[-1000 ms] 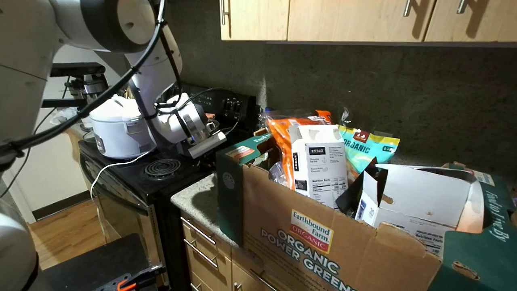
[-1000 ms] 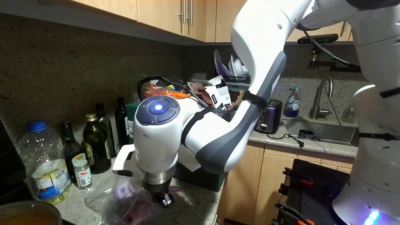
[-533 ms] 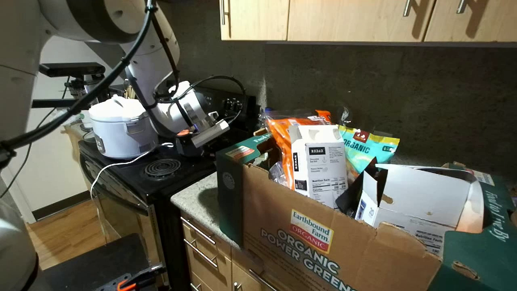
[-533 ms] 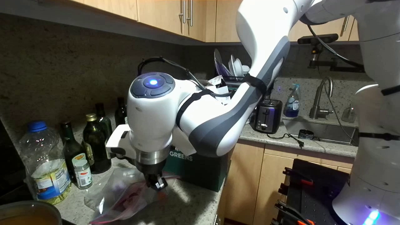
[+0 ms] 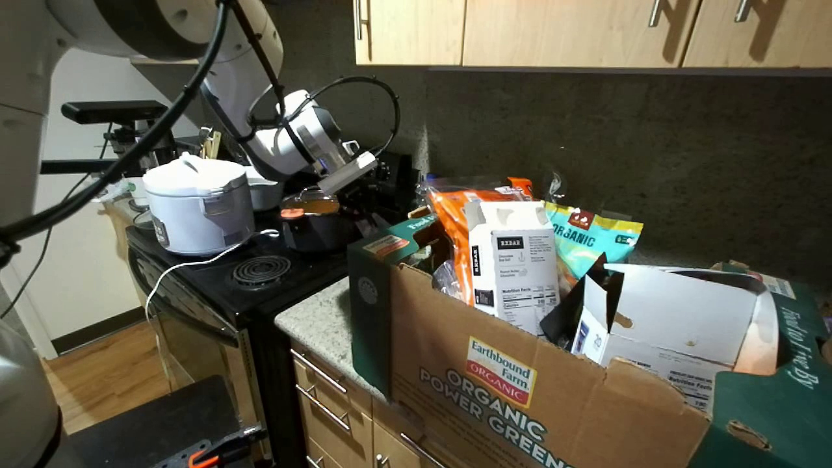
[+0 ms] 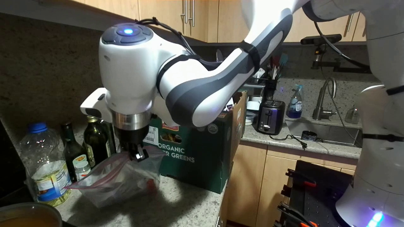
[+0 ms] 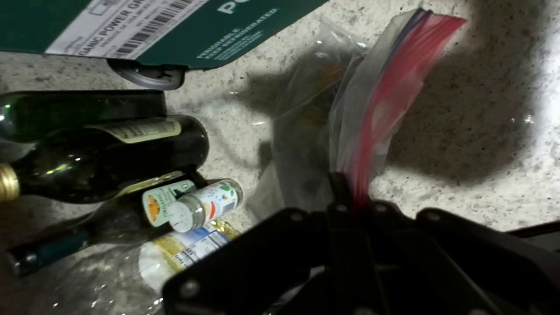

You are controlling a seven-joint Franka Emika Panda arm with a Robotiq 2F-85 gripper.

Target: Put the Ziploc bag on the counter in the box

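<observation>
On the box (image 7: 186, 33), "PERISHABLE" (image 7: 218, 43) legible in wrist view only, tool (image 6: 139, 154) tight on Ziploc bag (image 6: 120, 178)

Lt wood upper cabs (image 5: 578, 32) hang over a dk speckled wall (image 6: 47, 69); metal bar handles (image 5: 656, 12) throw slanting shadows (image 5: 769, 27) on the doors (image 5: 409, 32). Drawers (image 5: 357, 419) & lower cabs (image 6: 249, 189): similar wood. Steel sink (image 6: 333, 132) w/ curved faucet (image 6: 320, 102) sits above lower cabs, wall behind it darker up top. In an exterior view, brown wd floor (image 5: 117, 364) meets dk baseboard (image 5: 97, 330), pale panel (image 5: 78, 286) above.

Glossy plastic Ziploc bag (image 6: 121, 181)
</observation>
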